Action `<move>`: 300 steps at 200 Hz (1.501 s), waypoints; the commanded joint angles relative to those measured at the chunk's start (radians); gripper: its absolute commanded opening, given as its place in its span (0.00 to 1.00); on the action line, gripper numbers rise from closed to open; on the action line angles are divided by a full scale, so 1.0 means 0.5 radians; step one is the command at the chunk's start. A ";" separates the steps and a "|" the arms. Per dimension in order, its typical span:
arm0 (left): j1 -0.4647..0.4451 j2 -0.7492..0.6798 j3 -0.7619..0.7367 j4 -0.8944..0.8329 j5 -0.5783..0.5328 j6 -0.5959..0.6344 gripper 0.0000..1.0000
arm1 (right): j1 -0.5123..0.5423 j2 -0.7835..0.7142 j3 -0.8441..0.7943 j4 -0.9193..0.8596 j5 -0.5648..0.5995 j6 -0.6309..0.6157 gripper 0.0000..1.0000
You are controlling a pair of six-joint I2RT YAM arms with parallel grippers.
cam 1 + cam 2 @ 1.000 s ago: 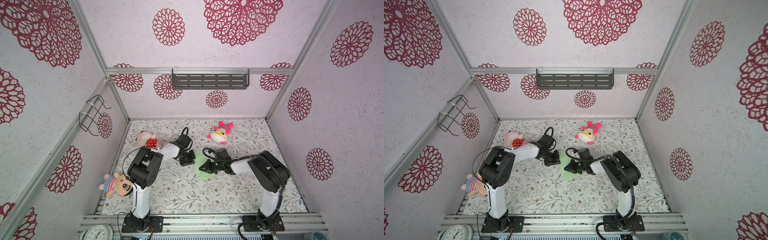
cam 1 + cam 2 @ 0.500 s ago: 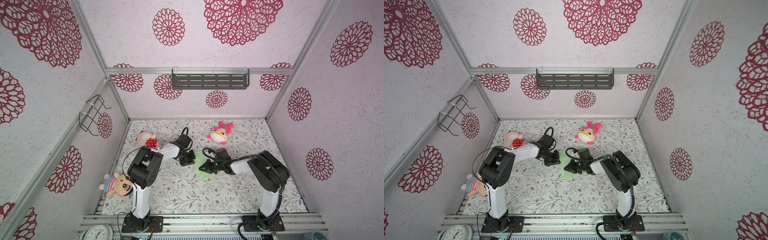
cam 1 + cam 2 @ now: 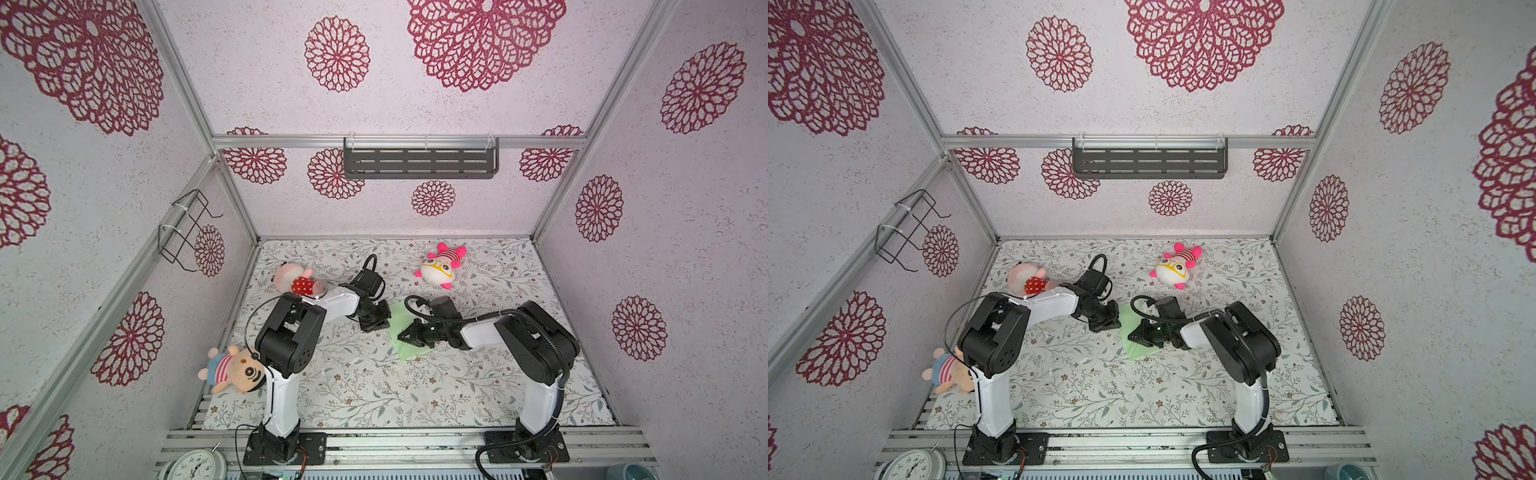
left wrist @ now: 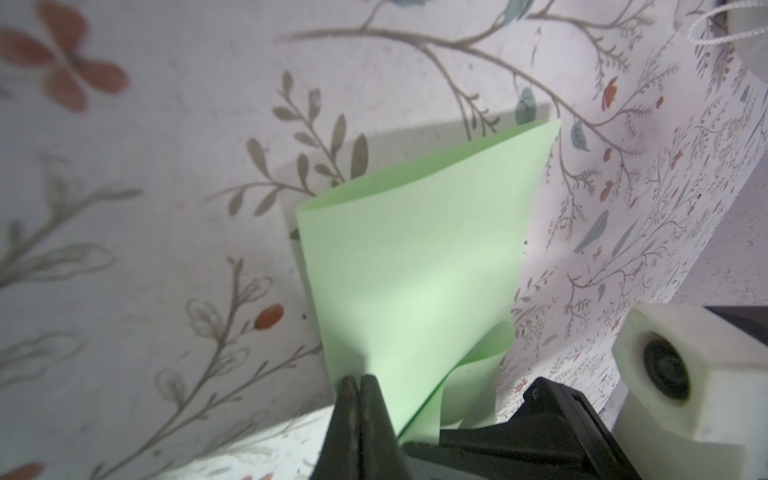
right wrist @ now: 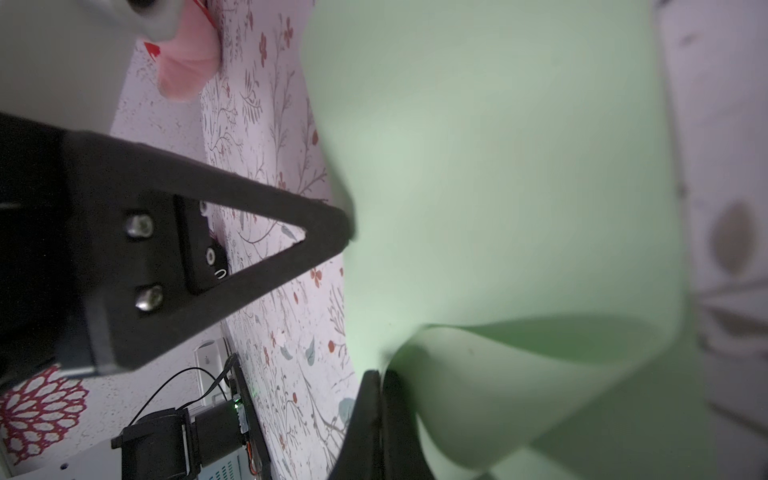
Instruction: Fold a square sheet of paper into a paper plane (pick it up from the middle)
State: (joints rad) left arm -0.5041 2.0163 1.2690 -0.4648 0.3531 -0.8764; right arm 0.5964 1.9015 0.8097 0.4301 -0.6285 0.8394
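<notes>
The square sheet of paper is pale mint green and hangs doubled over, just above the floral mat, between both grippers. In the left wrist view the sheet fans out from my left gripper, whose jaws are pressed together on its corner. My right gripper is shut on a curled-over fold of the sheet. In both top views the left gripper and right gripper nearly meet at mid-table. A paper plane is not in view.
Three plush toys lie on the mat: a pink-and-white one with yellow glasses at the back, a pink one in a red dress behind the left arm, and a striped doll at the left edge. A clock sits front left.
</notes>
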 commanded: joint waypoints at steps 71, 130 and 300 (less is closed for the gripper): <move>-0.005 0.085 -0.035 -0.129 -0.148 -0.016 0.04 | 0.006 -0.085 -0.035 0.079 0.042 -0.016 0.06; -0.007 0.087 -0.034 -0.135 -0.154 -0.008 0.04 | 0.001 -0.084 -0.048 0.069 0.057 -0.019 0.06; 0.059 -0.244 0.020 -0.116 -0.113 -0.020 0.18 | 0.001 -0.009 -0.040 -0.076 0.099 -0.025 0.35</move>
State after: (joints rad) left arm -0.4915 1.9770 1.2747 -0.5045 0.3321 -0.8825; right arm 0.5980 1.8942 0.7963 0.4767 -0.6487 0.8398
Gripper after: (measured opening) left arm 0.154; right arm 0.326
